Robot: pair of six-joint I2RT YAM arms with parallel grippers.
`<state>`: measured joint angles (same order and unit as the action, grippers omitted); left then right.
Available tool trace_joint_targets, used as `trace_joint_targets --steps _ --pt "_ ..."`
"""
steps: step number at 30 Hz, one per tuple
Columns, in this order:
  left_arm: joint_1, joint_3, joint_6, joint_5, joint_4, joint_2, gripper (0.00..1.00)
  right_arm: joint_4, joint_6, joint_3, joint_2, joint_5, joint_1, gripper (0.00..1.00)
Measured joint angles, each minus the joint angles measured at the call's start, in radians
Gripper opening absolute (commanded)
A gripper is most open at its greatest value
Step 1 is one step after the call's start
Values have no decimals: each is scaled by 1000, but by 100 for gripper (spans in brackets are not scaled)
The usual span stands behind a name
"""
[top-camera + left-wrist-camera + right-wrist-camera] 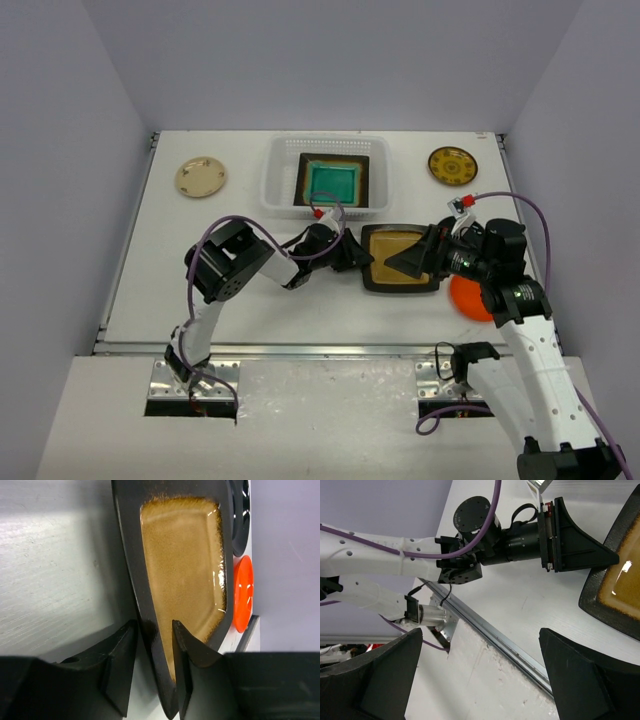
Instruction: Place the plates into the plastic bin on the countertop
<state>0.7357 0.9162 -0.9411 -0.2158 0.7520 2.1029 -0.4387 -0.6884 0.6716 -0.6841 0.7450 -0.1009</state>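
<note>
— Where is the amber-centred plate [400, 258] sitting for you?

— It is lying on the countertop [240, 200], just on the near side of the plastic bin [275, 180] and a little to its right. I am closing the left gripper on its left rim. One finger is over the glazed face and the other on the outer side of the dark rim, but they are not pinching it yet. I cannot tell whether that edge is off the surface yet.

— And the right gripper [418, 258]?

— It is hovering over the plate's right half, fingers spread wide, gripping nothing.

— Which way is the bin lying from the left gripper?

— Away from me and slightly left. The left arm is sitting nearer, so I am judging the carry to be its job. The teal-centred plate [333, 181] is covering most of the bin floor, so this one is probably going on top of it.

— How is it going to handle?

— It is square, glossy ceramic, with a speckled brown glaze inside a black rim. I am expecting it to be heavy and slippery on a one-edge grip. The bin is thin perforated plastic, so I am guessing it slides if nudged.
</note>
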Motion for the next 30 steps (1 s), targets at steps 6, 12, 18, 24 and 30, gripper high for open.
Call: trace_joint_targets --steps 6,12,18,24,30 --pt "-4 0 -56 -40 53 38 0 12 -2 -1 8 19 0 99" --pt "-4 -76 -108 -24 47 -25 0 11 -3 -1 20 19 0 99" --pt "23 -235 -71 85 -98 -301 0 11 -3 -1 40 18 0 99" --pt "61 -317 -12 152 -282 -571 0 1 -3 7 42 14 0 99" --pt "82 -314 38 141 -467 -826 0 -32 -3 70 39 -8 0 99"
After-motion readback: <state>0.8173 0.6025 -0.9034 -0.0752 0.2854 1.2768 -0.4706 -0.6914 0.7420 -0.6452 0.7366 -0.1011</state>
